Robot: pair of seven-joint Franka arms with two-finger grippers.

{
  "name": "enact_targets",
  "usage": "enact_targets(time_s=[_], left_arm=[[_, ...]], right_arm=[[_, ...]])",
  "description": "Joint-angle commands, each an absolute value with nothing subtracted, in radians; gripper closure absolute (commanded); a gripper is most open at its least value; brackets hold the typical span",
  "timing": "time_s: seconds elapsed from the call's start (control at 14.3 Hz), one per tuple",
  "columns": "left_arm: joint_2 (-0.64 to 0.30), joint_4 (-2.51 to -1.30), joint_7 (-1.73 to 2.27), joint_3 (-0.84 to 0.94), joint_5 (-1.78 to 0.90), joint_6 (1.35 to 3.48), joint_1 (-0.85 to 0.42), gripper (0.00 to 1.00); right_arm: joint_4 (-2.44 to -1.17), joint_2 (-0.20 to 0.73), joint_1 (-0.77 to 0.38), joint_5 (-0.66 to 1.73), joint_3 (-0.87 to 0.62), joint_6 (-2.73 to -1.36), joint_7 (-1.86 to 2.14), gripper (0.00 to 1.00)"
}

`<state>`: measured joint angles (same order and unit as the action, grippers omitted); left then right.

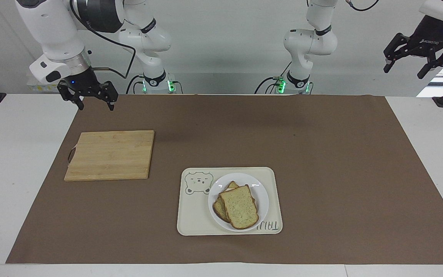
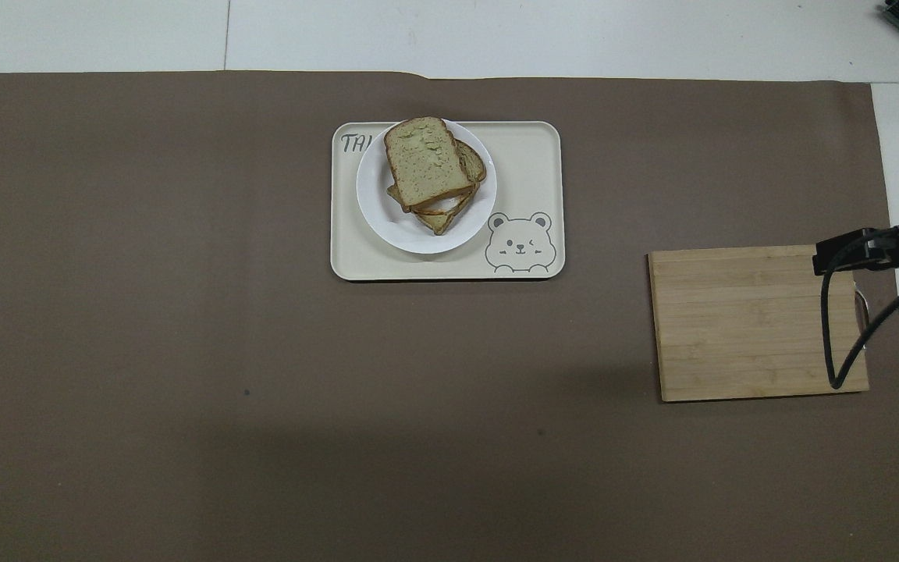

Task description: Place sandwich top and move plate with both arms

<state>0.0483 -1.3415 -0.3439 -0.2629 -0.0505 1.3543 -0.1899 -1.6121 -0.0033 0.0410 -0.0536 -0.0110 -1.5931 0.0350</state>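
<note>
Gaping left end effector (image 1: 418, 54), empty.

The sandwich top (image 1: 239, 207) lies on another slice of bread (image 1: 219, 208), and both are on the plate (image 1: 262, 196). The plate stands in the tray (image 1: 194, 215) — at the end away from the bear drawing (image 1: 198, 182). The cutting board (image 1: 110, 154) lies on the mat (image 1: 321, 154), nearer to the robots than the tray — toward the right arm's end of the table (image 1: 10, 154).
</note>
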Motion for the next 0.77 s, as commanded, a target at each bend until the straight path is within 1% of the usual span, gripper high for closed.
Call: enact_targets(time_s=[0.0, 0.35, 0.42, 0.49, 0.56, 0.7], left_arm=[[0.098, -1.394, -0.287, -0.054, -0.028, 1.330, -0.002, 0.00], [0.080, -1.384, -0.279, -0.038, -0.025, 1.328, 0.008, 0.00], [0.068, -1.368, -0.281, -0.043, -0.023, 1.328, -0.008, 0.00], [0.037, -1.355, -0.281, -0.072, -0.012, 1.325, -0.050, 0.00], [0.028, -1.339, -0.279, -0.119, 0.001, 1.318, -0.093, 0.00], [0.058, -1.350, -0.278, -0.126, 0.003, 1.321, -0.100, 0.00]], right_arm=[[-1.588, 0.011, 0.044, -0.060, -0.017, -1.574, 0.020, 0.00], [-1.588, 0.011, 0.044, -0.060, -0.017, -1.574, 0.020, 0.00], [-1.588, 0.011, 0.044, -0.060, -0.017, -1.572, 0.020, 0.00], [-1.588, 0.011, 0.044, -0.060, -0.017, -1.574, 0.020, 0.00], [-1.588, 0.011, 0.044, -0.060, -0.017, -1.572, 0.020, 0.00], [-1.588, 0.011, 0.044, -0.060, -0.017, -1.574, 0.020, 0.00]])
